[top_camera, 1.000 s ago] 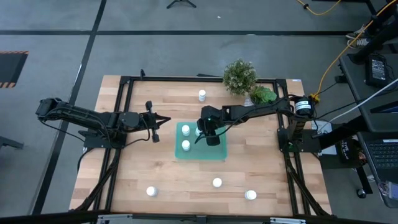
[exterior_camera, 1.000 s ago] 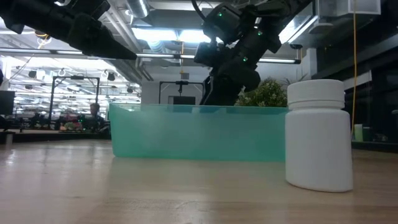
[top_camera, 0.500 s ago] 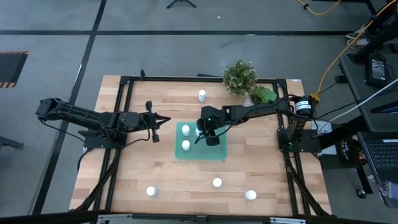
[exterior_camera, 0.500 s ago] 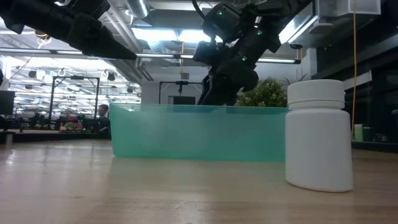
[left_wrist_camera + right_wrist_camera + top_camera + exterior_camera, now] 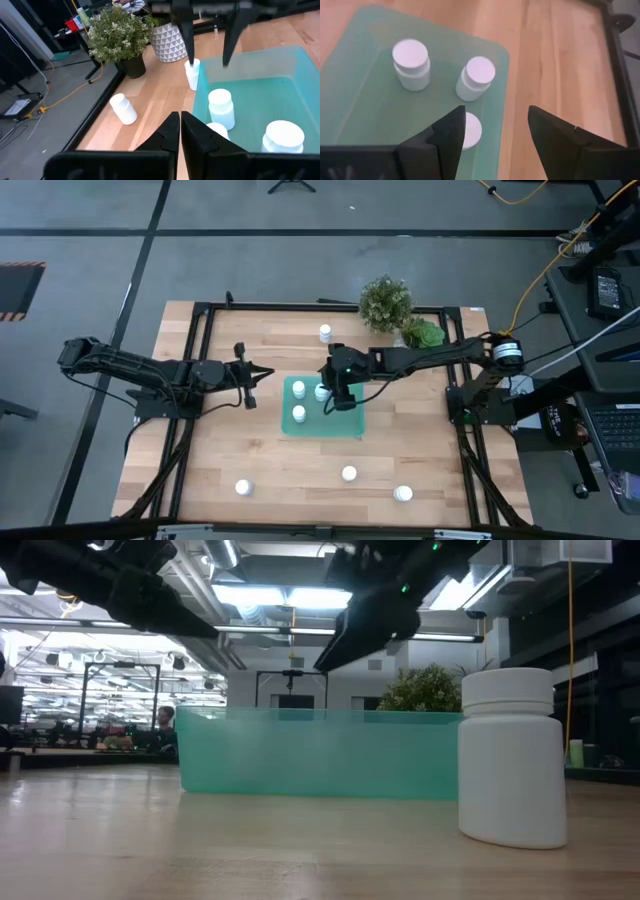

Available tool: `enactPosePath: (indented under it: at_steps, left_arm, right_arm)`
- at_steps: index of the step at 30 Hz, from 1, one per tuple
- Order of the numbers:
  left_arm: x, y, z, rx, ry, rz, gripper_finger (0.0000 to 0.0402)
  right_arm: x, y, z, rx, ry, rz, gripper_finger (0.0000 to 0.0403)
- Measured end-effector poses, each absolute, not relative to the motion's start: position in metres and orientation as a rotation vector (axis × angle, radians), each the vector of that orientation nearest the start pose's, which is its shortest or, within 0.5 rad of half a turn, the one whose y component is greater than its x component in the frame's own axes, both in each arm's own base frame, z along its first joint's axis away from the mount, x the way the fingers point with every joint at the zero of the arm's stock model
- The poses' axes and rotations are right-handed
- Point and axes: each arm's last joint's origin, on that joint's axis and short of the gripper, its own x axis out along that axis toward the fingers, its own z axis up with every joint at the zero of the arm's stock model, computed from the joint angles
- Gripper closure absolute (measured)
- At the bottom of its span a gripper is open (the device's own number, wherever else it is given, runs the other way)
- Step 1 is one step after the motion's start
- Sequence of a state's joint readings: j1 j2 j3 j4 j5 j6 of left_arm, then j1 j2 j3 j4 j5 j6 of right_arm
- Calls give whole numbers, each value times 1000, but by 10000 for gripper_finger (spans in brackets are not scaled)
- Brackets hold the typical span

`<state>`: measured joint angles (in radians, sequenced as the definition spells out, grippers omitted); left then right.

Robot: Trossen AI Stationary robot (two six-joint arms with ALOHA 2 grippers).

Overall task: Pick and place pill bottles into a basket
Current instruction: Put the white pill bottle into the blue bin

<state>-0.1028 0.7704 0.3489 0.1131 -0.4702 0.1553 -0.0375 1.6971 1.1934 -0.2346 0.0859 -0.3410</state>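
Teal plastic is what I look for first: the basket (image 5: 345, 423) sits near the middle of the wooden table (image 5: 270, 460), and I count three pill bottles inside it. From above, one bottle (image 5: 298, 390) stands by the basket's left wall, a second (image 5: 298, 414) just in front of it, and a third (image 5: 321, 392) beside the first, right under my right arm.

The right claw (image 5: 338, 402) hangs over the basket with its fingers spread wide and nothing between them. Through the right wrist camera I see the gap between the fingers (image 5: 451, 131), with one white cap (image 5: 470, 130) directly below and two more bottles (image 5: 411, 64) (image 5: 476, 77) standing upright beyond it on the basket floor. In the low view the claw is lifted clear above the basket's rim (image 5: 320, 714).

The left claw (image 5: 252, 375) waits over the table just left of the basket, its fingers pressed together and empty; the left wrist view shows them (image 5: 170, 131) touching tip to tip, pointing at the basket.

Loose bottles stand on the table outside the basket: one (image 5: 325, 332) at the far edge near the plants (image 5: 385, 301), and three along the near side (image 5: 243, 488) (image 5: 349, 473) (image 5: 403, 493). One of these (image 5: 512, 755) looms close to the low camera. The left wrist view also catches a bottle (image 5: 123, 108) standing upright beside a patterned white pot (image 5: 169, 43).
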Motion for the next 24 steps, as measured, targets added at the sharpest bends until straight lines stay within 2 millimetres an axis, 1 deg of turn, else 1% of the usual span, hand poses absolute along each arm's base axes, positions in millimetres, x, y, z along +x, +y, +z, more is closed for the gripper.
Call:
enactPosePath:
  at_steps: [7,11,14,17,19,24]
  left_arm:
    - [168,-4,212,242,336,340,393]
    - [168,-4,212,240,336,341,393]
    - [168,-4,212,240,336,341,389]
    - [168,-4,212,240,336,340,388]
    - [168,-4,212,239,336,341,389]
    - [168,-4,212,239,336,341,389]
  right_arm:
    - [346,-4,267,-293,718,9,188]
    - [327,4,286,-249,718,-16,207]
    - [311,8,295,-198,759,-63,226]
    - [298,14,300,-141,797,-106,246]
    - [292,20,301,-127,791,-120,260]
    - [278,38,294,-127,796,-117,297]
